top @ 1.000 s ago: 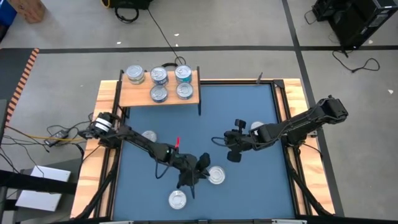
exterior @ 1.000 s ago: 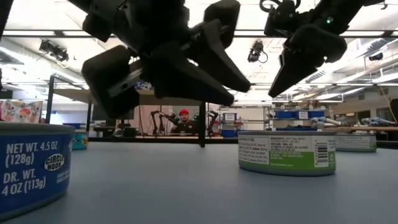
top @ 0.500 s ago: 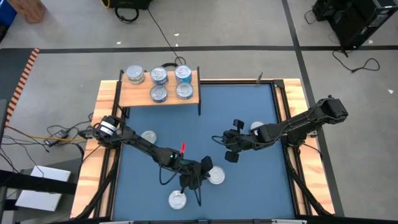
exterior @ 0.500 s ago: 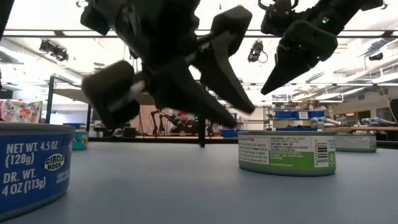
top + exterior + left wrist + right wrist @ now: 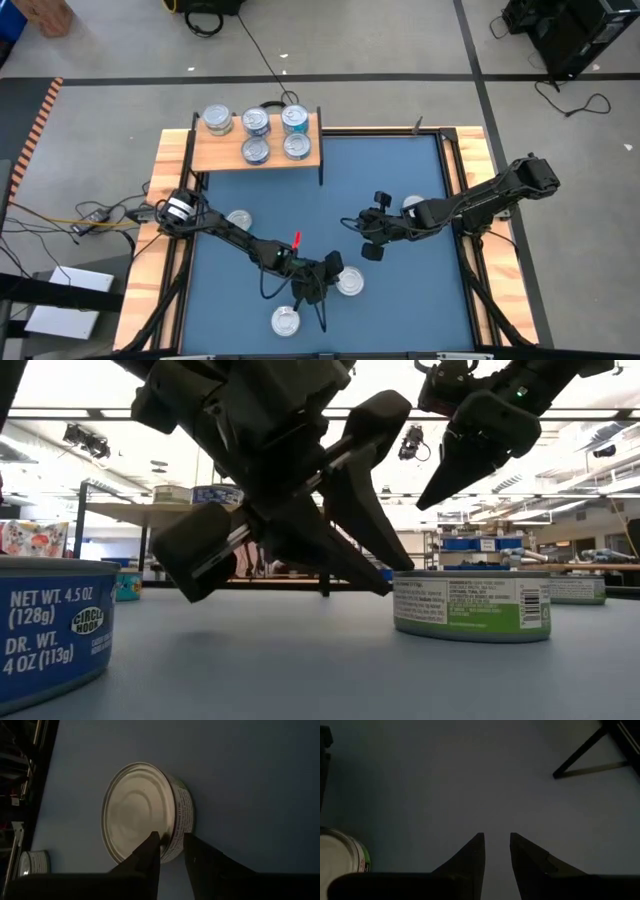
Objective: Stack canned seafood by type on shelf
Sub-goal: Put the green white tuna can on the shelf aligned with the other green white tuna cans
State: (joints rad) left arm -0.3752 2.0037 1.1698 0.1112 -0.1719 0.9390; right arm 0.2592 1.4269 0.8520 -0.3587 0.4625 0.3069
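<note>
overhead, left claw (image 5: 318, 283) narrowly parted astride a tin's (image 5: 348, 282) rim on blue tabletop (image 5: 400, 180); right claw (image 5: 368, 243) slightly parted, empty.

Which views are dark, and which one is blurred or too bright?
Both wrist views are dim: the left shows a pale can lid on dark blue. The low view is bright behind, so the left gripper shows as a near silhouette, slightly smeared; the blue can nearby is soft. The high view is evenly lit.
</note>
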